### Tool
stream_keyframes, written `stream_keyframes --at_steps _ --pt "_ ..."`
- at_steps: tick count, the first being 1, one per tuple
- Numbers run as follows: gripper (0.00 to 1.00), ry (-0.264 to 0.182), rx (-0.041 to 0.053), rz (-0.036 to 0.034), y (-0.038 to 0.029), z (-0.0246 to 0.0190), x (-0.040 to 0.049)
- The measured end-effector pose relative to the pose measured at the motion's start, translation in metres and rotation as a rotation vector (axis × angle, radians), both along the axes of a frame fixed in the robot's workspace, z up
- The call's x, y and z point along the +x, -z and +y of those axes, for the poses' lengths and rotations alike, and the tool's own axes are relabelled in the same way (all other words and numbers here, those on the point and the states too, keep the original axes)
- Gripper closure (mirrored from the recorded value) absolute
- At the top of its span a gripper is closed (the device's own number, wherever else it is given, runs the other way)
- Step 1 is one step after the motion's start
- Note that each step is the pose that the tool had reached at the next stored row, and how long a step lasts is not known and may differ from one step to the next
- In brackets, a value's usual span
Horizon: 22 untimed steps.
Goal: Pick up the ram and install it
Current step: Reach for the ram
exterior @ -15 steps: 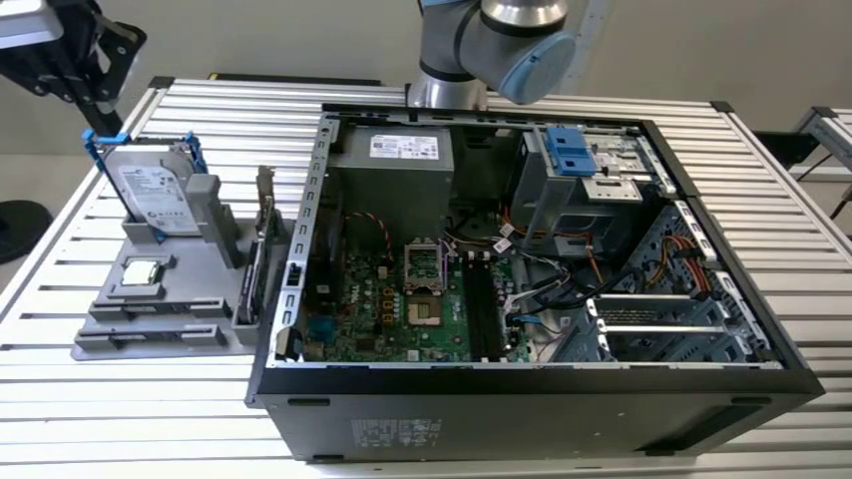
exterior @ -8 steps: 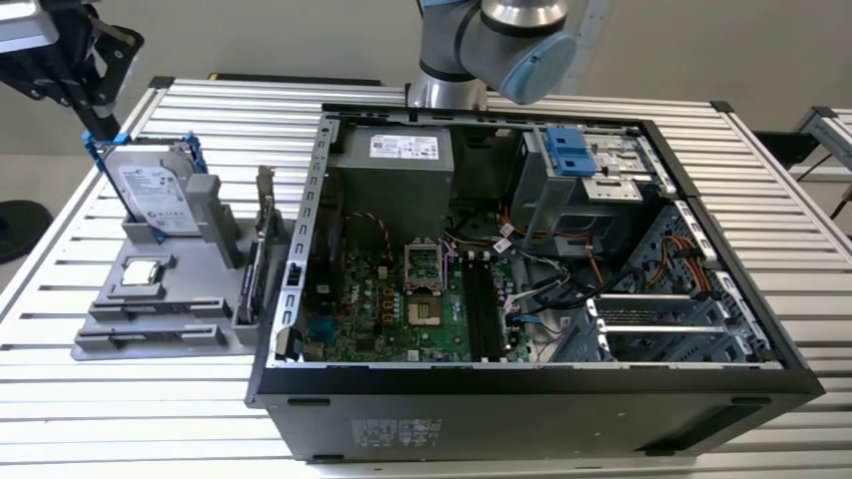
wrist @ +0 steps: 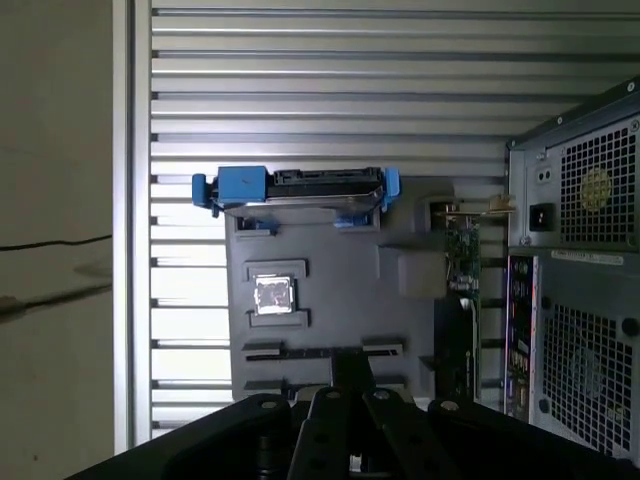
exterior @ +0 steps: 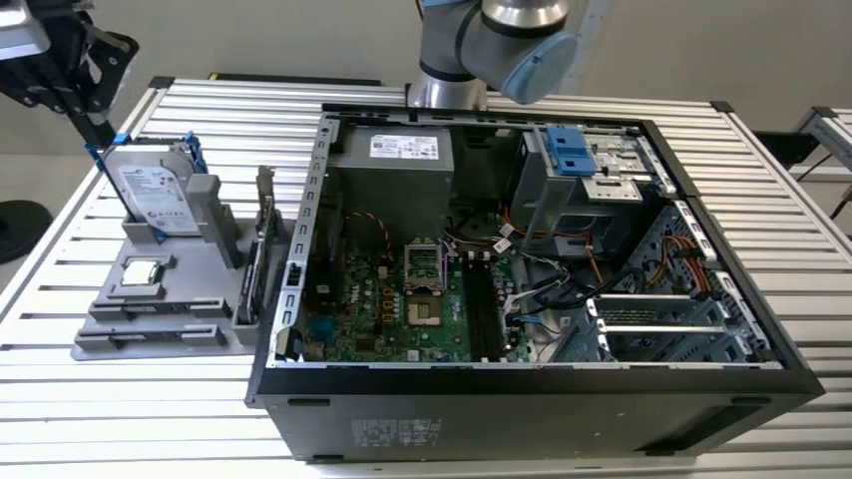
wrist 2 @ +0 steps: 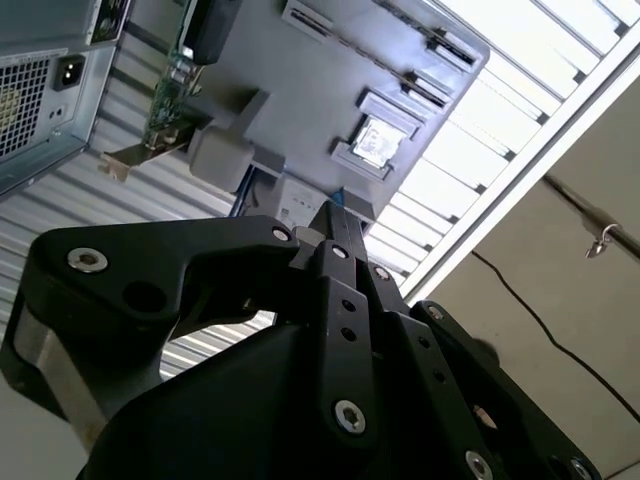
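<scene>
Black gripper [exterior: 96, 122], upper left of the exterior view, hanging close to the top corner of the blue-framed hard drive [exterior: 154, 195]; fingers pressed together, nothing seen between them. Hard drive upright on the grey parts holder [exterior: 160, 344]; processor chip [exterior: 144, 271] flat on the same holder; green expansion card [exterior: 266, 235] upright at the holder's edge, beside the open computer case [exterior: 533, 419]. Ram: cannot tell where it is. Two narrow dark slots [wrist: 325, 350] on the holder, lower middle of the first wrist view; contents unclear.
</scene>
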State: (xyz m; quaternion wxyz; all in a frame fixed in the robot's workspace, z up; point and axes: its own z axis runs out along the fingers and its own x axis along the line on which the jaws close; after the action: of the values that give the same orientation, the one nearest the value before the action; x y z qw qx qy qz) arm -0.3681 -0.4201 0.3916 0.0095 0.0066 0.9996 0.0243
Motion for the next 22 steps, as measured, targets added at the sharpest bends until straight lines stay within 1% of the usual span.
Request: stream_keyframes --at_steps 10,17,22 --pt "1.0 0.0 0.0 0.0008 0.0001 -0.0119 0.0" --pt "1.0 0.0 -0.0001 0.0013 0.0003 -0.0167 0.0" --pt "1.0 0.0 -0.0001 0.002 0.0004 -0.0192 0.0"
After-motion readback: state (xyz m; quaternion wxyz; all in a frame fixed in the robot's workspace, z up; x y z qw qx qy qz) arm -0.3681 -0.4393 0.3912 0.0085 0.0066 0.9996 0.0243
